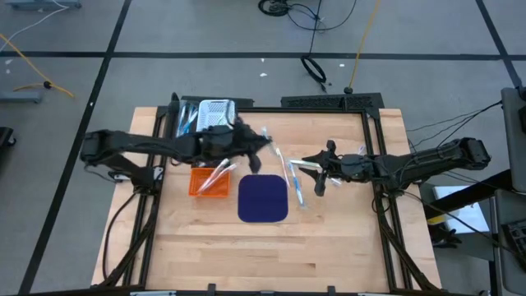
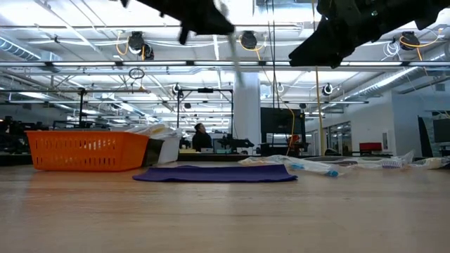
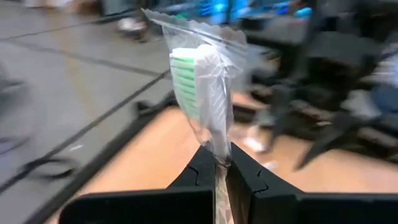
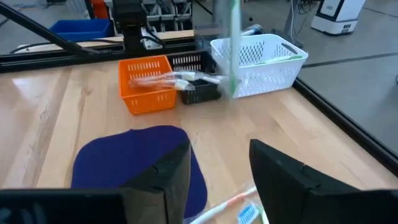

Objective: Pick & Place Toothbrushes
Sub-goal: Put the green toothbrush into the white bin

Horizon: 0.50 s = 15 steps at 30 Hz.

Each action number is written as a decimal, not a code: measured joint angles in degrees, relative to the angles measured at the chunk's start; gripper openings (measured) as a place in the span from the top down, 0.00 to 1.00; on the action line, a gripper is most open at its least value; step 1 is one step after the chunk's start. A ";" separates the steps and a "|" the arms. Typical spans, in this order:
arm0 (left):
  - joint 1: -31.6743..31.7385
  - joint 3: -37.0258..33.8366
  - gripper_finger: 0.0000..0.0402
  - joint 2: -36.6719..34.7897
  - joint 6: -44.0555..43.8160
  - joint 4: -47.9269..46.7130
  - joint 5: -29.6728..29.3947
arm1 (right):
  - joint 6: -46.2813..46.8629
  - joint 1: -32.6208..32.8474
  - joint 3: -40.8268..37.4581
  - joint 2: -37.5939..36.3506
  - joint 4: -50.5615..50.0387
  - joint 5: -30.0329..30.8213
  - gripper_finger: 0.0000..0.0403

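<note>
Left wrist view: left gripper (image 3: 221,169) pinches one wrapped green toothbrush (image 3: 198,87). Right gripper (image 4: 217,163) part open, empty, over mat (image 4: 134,158). One orange basket (image 4: 147,83), one white basket (image 4: 260,64).

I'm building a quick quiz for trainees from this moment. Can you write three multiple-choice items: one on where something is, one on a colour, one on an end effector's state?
1. Where does the dark blue mat lie?
A. right of the orange basket
B. inside the white basket
C. off the table

2. What colour are the bristles of the wrapped toothbrush in the left wrist view?
A. red
B. green
C. black

3. What state is the left end effector in?
A. wide open
B. shut on the wrapped toothbrush
C. shut, empty

Answers: 1 A, the high view shows the mat right of that basket. 2 B, green shows through the wrapper. 3 B, its fingers pinch the wrapper.
</note>
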 joint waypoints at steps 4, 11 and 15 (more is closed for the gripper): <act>1.63 0.02 0.99 -5.84 -1.34 -12.43 -11.44 | 0.02 0.02 0.00 0.00 0.04 -0.13 0.60; 7.94 0.02 0.99 -9.90 -5.90 -26.75 -18.98 | 0.00 0.02 0.00 -0.02 0.02 -0.15 0.61; 13.95 0.00 0.99 -9.84 -6.43 -31.14 -18.93 | 0.02 0.02 0.00 -0.02 0.01 -0.17 0.61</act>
